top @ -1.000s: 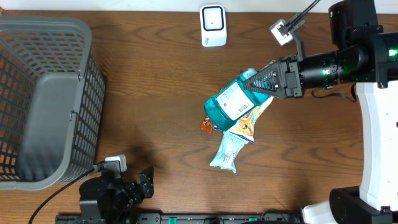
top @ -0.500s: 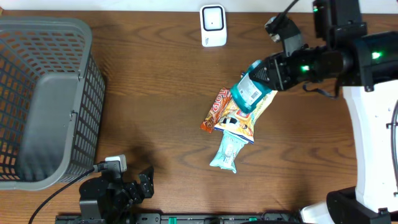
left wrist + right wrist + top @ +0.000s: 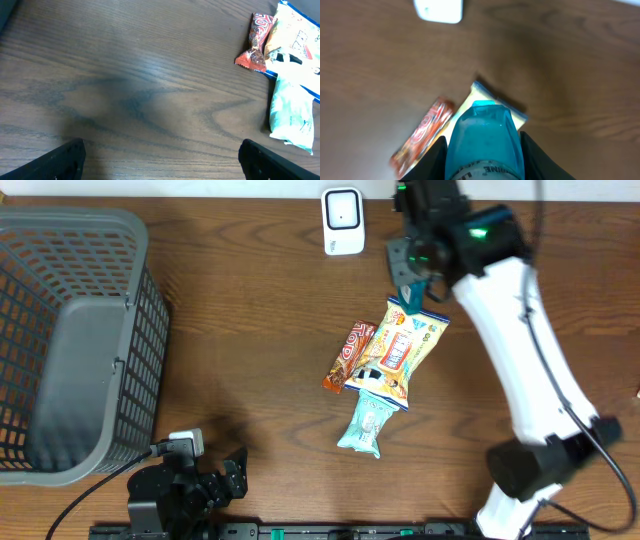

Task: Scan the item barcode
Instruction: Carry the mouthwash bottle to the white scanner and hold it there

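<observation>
Teal bottle point(image 3: 483, 125) gripped between the right gripper's point(image 3: 483, 150) fingers, above the snack packets, near the white scanner point(image 3: 342, 220); left gripper point(image 3: 162, 152) spread wide, empty, near edge.

Teal bottle point(image 3: 484, 135) in right gripper point(image 3: 484, 162): gripper-side end cut off, label blurred, possibly text; scanner point(image 3: 439, 10) ahead of gripper cropped
</observation>
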You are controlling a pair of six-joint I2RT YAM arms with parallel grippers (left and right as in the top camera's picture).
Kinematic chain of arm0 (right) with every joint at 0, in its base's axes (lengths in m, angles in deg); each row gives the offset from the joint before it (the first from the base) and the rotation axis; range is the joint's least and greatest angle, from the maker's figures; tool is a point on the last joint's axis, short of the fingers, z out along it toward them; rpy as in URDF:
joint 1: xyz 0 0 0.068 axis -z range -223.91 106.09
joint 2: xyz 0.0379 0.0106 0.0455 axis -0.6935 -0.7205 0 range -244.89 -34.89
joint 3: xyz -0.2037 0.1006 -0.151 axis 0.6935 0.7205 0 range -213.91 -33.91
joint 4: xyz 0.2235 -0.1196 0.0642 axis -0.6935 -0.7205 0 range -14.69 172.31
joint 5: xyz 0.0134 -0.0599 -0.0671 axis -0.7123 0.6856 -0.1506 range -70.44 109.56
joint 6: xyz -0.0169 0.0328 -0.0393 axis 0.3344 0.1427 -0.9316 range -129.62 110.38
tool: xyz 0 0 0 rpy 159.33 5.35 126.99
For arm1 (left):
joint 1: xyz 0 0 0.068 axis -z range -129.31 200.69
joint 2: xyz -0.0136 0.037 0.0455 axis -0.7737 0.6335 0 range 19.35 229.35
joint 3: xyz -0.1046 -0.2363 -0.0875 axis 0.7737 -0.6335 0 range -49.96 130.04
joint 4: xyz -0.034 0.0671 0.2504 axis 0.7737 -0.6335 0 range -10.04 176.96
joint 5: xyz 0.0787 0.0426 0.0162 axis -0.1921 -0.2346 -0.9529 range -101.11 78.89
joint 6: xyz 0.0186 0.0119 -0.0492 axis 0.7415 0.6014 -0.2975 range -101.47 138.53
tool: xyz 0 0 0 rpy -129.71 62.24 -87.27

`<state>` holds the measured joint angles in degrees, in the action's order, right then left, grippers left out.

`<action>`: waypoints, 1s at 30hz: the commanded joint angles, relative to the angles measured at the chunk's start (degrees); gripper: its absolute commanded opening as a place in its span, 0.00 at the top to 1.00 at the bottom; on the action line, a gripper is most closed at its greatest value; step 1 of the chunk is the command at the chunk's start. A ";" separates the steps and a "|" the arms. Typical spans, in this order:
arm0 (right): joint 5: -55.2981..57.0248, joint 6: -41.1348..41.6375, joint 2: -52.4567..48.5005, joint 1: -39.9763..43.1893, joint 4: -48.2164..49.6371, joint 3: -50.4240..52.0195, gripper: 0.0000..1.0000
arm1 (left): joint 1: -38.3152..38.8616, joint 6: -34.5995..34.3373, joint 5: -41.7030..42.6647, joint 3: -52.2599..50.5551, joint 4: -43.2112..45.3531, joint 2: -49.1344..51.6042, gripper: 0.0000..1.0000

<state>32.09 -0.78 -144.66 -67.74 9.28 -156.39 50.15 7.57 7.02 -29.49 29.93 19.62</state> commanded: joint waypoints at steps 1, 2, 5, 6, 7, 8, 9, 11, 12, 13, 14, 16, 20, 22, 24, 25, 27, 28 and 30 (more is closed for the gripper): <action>12.92 1.40 -2.84 -1.11 4.07 -1.11 0.89 | -0.04 -0.50 0.72 -0.33 -0.59 -0.07 0.02; 15.21 1.40 -4.00 -1.46 5.88 -1.11 0.90 | -0.04 -0.50 0.70 -0.33 -0.59 -0.07 0.02; 21.00 0.31 -6.69 -2.51 11.02 -1.11 0.94 | -0.04 -0.50 0.72 -0.33 -0.59 -0.07 0.02; 23.12 -1.25 -7.72 -2.97 13.25 -1.11 0.96 | -0.04 -0.50 0.70 -0.33 -0.59 -0.07 0.02; 25.31 -3.45 -8.70 -3.63 15.82 -1.11 0.96 | -0.04 -0.50 0.70 -0.33 -0.59 -0.07 0.02; 27.69 -5.97 -9.88 -4.31 18.78 -1.11 0.96 | -0.04 -0.50 0.72 -0.33 -0.59 -0.07 0.02; 29.53 -8.24 -10.78 -4.90 21.38 -1.11 0.96 | -0.04 -0.50 0.70 -0.33 -0.59 -0.07 0.02; 32.83 -14.60 -12.98 -6.12 27.34 -1.11 0.96 | -0.04 -0.50 0.70 -0.33 -0.59 -0.07 0.02; 34.14 -17.62 -14.05 -6.64 30.08 -1.11 0.96 | -0.04 -0.50 0.72 -0.33 -0.59 -0.07 0.02; 35.71 -21.33 -15.37 -7.21 33.42 -1.11 0.95 | -0.04 -0.50 0.70 -0.33 -0.59 -0.07 0.02; 37.68 -25.00 -16.70 -7.74 36.79 -1.11 0.95 | -0.04 -0.50 0.70 -0.33 -0.59 -0.07 0.02; 41.53 -31.76 -19.37 -8.44 43.74 -1.11 0.94 | -0.04 -0.52 0.72 -0.33 -0.59 -0.07 0.02; 49.03 -49.05 -26.43 -9.38 64.06 -1.11 0.93 | -0.04 -0.50 0.70 -0.33 -0.59 -0.07 0.02; 50.51 -56.00 -29.66 -9.44 73.29 -1.11 0.92 | -0.04 -0.52 0.70 -0.33 -0.59 -0.07 0.02; 50.58 -60.94 -32.11 -9.44 79.45 -1.11 0.91 | -0.04 -0.50 0.70 -0.33 -0.59 -0.07 0.02; 50.56 -62.95 -33.40 -9.44 82.44 -1.11 0.91 | -0.04 -0.50 0.72 -0.33 -0.59 -0.07 0.02; 50.25 -65.26 -35.34 -9.38 86.03 -1.11 0.91 | -0.04 -0.50 0.72 -0.33 -0.59 -0.07 0.02; 50.14 -66.25 -36.44 -9.38 87.84 -1.11 0.91 | -0.04 -0.50 0.70 -0.33 -0.59 -0.07 0.02; 50.05 -67.36 -37.83 -9.84 89.99 -1.11 0.90 | -0.04 -0.50 0.70 -0.33 -0.59 -0.07 0.02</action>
<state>78.93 -60.34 -181.89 -77.31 96.62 -156.30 50.15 7.59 7.02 -29.52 29.93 19.64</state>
